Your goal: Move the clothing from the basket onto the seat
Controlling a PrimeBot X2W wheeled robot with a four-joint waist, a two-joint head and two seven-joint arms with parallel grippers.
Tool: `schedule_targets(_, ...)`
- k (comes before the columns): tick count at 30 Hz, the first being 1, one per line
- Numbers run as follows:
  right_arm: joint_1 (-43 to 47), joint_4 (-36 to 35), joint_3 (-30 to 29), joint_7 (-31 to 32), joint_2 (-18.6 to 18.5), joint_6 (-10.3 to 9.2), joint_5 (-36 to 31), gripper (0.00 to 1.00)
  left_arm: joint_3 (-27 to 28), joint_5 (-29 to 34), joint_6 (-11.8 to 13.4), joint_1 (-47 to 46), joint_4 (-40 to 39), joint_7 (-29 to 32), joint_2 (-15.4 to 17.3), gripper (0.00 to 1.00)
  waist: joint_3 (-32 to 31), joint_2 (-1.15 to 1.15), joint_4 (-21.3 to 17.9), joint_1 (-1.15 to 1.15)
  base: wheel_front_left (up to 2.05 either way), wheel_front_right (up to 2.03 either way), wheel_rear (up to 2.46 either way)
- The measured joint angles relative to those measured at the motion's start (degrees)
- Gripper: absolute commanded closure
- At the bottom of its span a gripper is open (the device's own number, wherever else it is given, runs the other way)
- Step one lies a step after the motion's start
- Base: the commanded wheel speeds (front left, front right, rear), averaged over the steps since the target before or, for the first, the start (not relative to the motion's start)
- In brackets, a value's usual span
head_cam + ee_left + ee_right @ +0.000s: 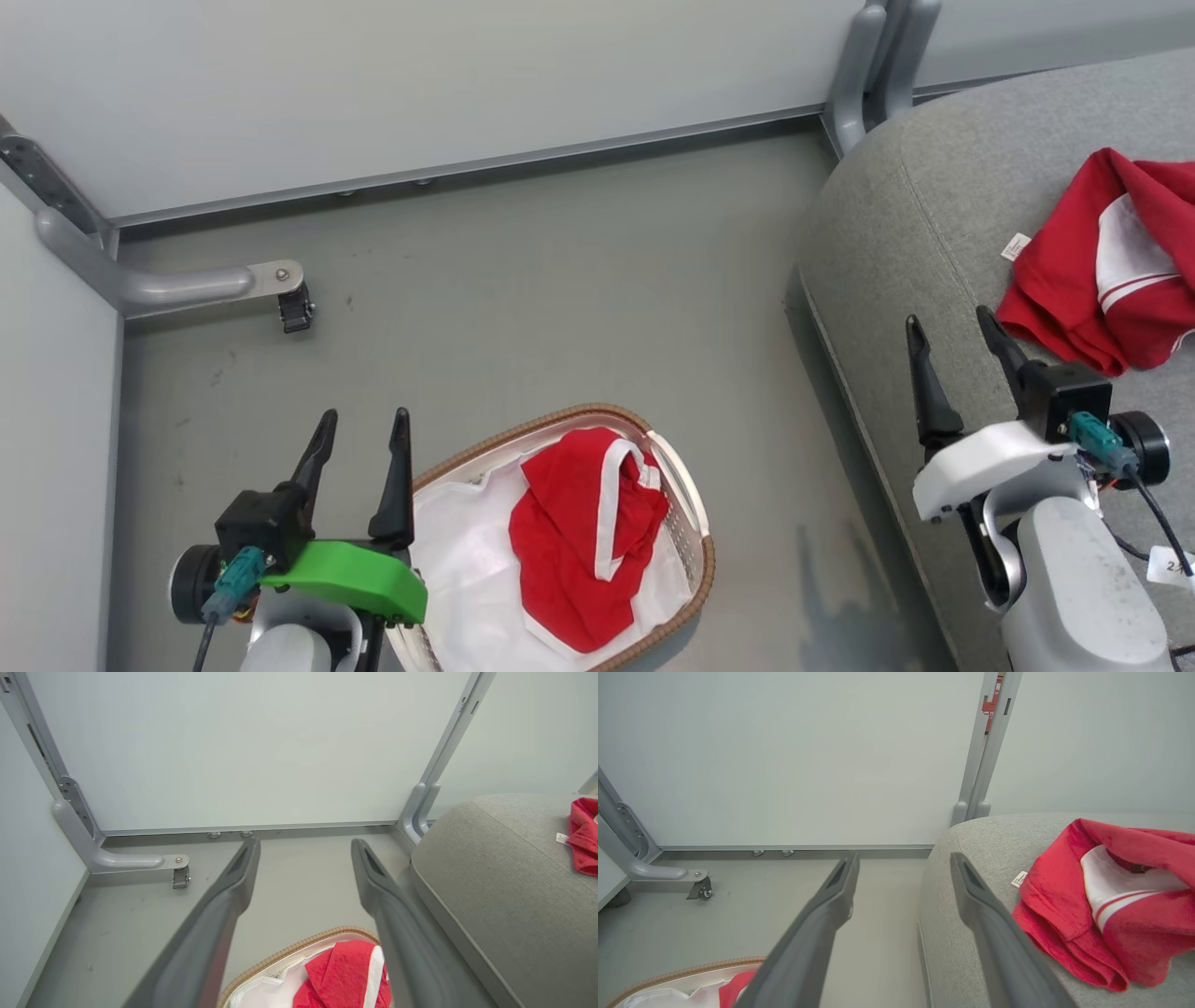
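Pale grey partition panels (420, 84) span ten to twelve o'clock, dull grey scuffed floor (560, 308) at centre, metal post (878, 65) at one o'clock, castered support foot (215, 283) at ten o'clock

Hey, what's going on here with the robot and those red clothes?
The robot is moving clothing from a basket to a seat. One red garment lies on the grey seat; the second garment is in the basket on the floor. The left gripper and right gripper are open, holding nothing.

Bright, even light; soft shadows; wrist views bend at edges
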Motion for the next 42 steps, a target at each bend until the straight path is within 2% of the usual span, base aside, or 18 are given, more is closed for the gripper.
schedule_targets(6,3.80,-0.62,0.49,0.00,0.65,0.01,0.38,0.00,4.80,2.10,0.00,2.87,0.08,0.01,-0.55,0.00,-2.32,0.00,1.25,0.00,0.00,0.00,0.00)
schedule_targets(14,8.28,-0.90,0.62,0.00,0.81,0.00,0.78,0.00,6.97,1.33,0.11,6.88,0.56,0.01,-0.65,0.00,-5.66,0.00,1.97,0.00,0.00,0.00,0.00)
schedule_targets(29,11.39,-0.51,1.68,0.00,0.91,0.01,1.97,0.00,6.54,0.59,0.43,9.64,1.52,0.01,-0.69,0.00,-7.30,0.00,2.78,0.00,0.00,0.00,0.00)
schedule_targets(34,10.99,-0.71,2.64,0.00,0.91,0.00,2.44,0.00,4.17,0.64,0.35,9.57,1.35,0.01,-0.69,0.00,-6.67,0.00,2.30,0.00,0.00,0.00,0.00)
schedule_targets(42,7.30,-2.13,4.36,0.01,0.89,0.00,5.06,0.00,-0.30,1.10,0.11,4.93,1.77,0.00,-0.73,0.00,-2.25,0.00,0.93,0.00,0.00,0.00,0.00)
